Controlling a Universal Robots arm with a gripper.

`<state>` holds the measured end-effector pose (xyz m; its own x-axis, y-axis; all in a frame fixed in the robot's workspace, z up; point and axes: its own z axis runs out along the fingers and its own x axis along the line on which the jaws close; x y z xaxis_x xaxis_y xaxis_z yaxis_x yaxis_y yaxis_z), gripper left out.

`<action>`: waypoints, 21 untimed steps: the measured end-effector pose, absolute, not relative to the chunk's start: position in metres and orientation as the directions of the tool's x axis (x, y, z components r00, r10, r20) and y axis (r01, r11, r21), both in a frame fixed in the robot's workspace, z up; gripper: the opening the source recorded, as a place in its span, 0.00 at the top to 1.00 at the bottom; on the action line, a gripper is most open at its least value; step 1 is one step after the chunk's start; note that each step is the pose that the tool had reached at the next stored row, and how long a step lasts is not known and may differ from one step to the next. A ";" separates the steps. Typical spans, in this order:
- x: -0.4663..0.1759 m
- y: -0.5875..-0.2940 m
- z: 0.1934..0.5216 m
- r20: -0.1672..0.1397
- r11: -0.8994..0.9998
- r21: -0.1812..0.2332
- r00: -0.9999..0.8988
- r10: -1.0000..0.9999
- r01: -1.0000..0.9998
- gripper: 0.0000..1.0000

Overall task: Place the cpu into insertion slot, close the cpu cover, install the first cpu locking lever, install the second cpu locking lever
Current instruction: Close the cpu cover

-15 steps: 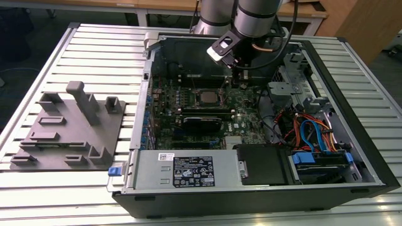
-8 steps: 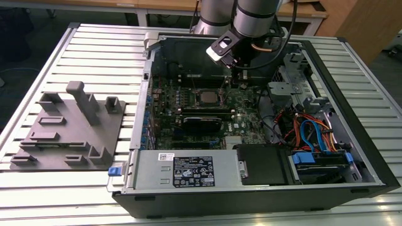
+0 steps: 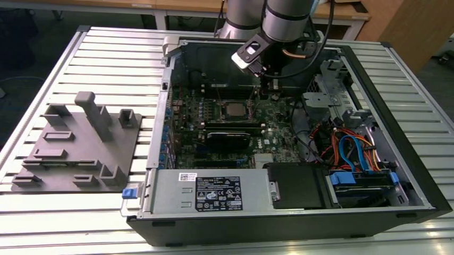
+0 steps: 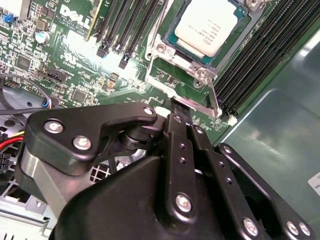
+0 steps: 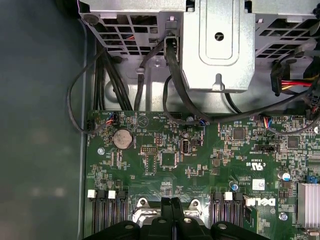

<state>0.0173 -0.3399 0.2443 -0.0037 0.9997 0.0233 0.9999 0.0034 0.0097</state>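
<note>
My gripper [image 4: 175,107] was pressed together, pinching nothing visible; the cpu [image 4: 207,27] sat in the insertion slot [image 4: 170,41] just ahead; the cpu cover [image 4: 212,97], nearest me, looked open; closing and locking were left.

- One open computer case [image 3: 408,175], lying on one slatted metal bench [image 3: 106,58].
- One robot arm [image 3: 284,18], with one black hand [image 5: 171,205].
- One green circuit board [image 3: 280,133] inside the case.
- One cpu [image 4: 206,30], square with a pale metal top.
- Two banks of long black slots [image 5: 107,207] in the first wrist view.
- One round silver coin battery [image 5: 122,139].
- One labelled silver box [image 3: 212,191].
- One grey moulded tray [image 3: 78,154] on the bench.
</note>
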 end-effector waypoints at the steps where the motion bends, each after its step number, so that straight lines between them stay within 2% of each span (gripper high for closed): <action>1: 0.017 -0.340 0.244 0.023 0.003 0.010 -0.004 1.000 1.000 0.90; 21: 0.008 -0.340 0.244 0.023 0.003 0.010 -0.004 1.000 1.000 0.90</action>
